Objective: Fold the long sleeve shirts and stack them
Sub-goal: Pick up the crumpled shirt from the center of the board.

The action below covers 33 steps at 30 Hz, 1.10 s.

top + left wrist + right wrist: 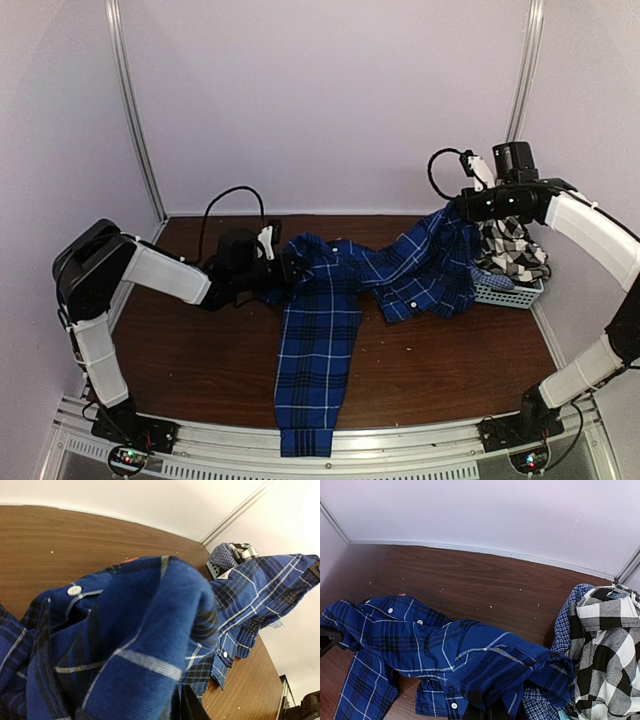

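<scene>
Counter (200, 350): brown wood, lilac walls (330, 100). Blue plaid shirt (320, 340), centre to 2 o'clock, gripped by both my jaws.

A royal-blue plaid cloth shirt (345, 290) stretches across the middle of the brown wooden table (440, 370). The left gripper (278, 262) pinches its left end low over the table, and the right gripper (462, 208) holds the other end lifted near the far right corner. 1 sleeve hangs over the near edge. A black-and-white checked shirt (512, 248) fills a small pale plastic mesh basket (505, 293) at the right edge.
</scene>
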Each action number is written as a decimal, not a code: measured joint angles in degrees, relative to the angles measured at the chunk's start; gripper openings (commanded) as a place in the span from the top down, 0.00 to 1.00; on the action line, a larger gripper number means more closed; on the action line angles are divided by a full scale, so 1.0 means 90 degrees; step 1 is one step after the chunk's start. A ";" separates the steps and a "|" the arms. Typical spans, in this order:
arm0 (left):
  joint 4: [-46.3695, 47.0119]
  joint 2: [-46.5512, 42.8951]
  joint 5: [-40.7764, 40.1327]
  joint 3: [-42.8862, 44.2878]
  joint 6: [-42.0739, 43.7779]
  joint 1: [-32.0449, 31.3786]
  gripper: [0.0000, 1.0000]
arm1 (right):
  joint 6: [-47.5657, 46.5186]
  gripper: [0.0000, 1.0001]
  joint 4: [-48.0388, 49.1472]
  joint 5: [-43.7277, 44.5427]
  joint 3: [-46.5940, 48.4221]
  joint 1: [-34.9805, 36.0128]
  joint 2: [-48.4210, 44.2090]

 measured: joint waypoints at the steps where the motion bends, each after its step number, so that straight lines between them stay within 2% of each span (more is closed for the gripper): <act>1: 0.0058 0.0000 0.0039 -0.0002 -0.0012 0.0022 0.94 | 0.0000 1.00 0.0007 0.0000 -0.0034 0.0000 -0.0002; 2: 0.0107 -0.0002 0.0083 -0.0005 0.0000 0.0053 1.00 | 0.0000 1.00 0.0010 0.0000 -0.0066 0.0000 -0.0002; 9: 0.0226 -0.0330 0.0488 -0.0279 0.0117 0.0481 1.00 | 0.0000 1.00 0.0010 0.0010 -0.0168 0.0000 -0.0022; 14: -0.0233 -0.1027 0.0840 -0.0333 0.0420 0.0877 1.00 | 0.0000 1.00 0.0012 0.0032 -0.0172 0.0000 -0.0119; 17: -0.1032 -0.1537 0.1141 -0.0155 0.0753 0.1171 1.00 | 0.0000 1.00 0.0012 0.0015 -0.0172 0.0000 -0.0270; 20: -0.2246 -0.2079 0.1341 0.0342 0.1239 0.1557 1.00 | 0.0002 1.00 0.0015 -0.0068 -0.0172 0.0000 -0.0551; 25: -0.4138 -0.3038 0.1484 0.1579 0.2006 0.2348 1.00 | 0.0044 1.00 0.0012 -0.0542 -0.0015 0.0000 -0.1192; 29: -0.4952 -0.3614 0.1501 0.2492 0.2356 0.2747 1.00 | 0.0155 1.00 0.0136 -0.1168 0.0423 0.0005 -0.1591; 33: -0.5423 -0.4078 0.1520 0.2977 0.2518 0.2778 1.00 | 0.0311 1.00 0.0214 -0.1685 0.0899 0.0007 -0.1858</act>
